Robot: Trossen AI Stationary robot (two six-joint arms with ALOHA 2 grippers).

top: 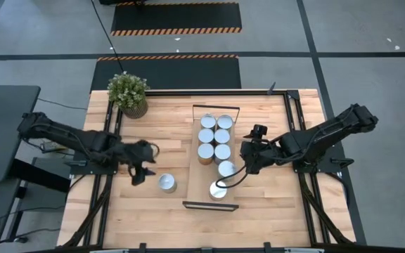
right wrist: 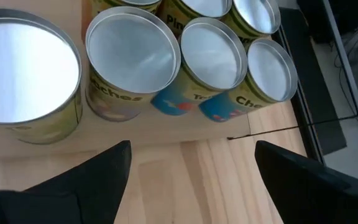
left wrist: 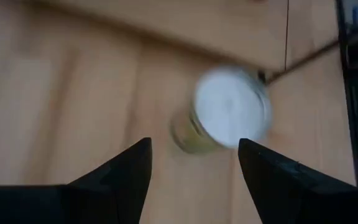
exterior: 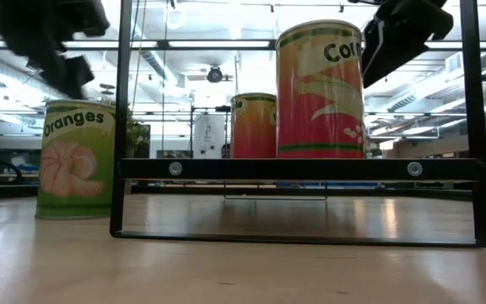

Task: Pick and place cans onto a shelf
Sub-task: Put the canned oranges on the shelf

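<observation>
8 of the 9 cans are already on the shelf (top: 197, 184): 6 in a tight double row toward the plant (top: 128, 93) end, then 2 singles nearer the front rail. The last can (top: 166, 182) stands upright on the table (top: 118, 218), just beside the shelf's long edge; in the low view it is the green one labelled oranges (exterior: 76, 160).

The left pincer (top: 139, 172) hovers near this can, and its fingers stand a little apart with nothing between them. From its wrist camera the can (left wrist: 232, 107) lies ahead and off to one side of the gap, not centred. The right pincer (top: 247, 167) hangs open and empty over the table, just off the shelf's other long edge, close to the 2 single cans.

My main worry is the left pincer's gap. It looks narrower than the can, so a descent as it stands would likely land a finger on the rim and tip or shove the can. The off-centre line adds to that. The remaining free spots sit beside the single cans, so a carried can could clip a neighbour, or the 2 arms could meet if the right one waits there.
</observation>
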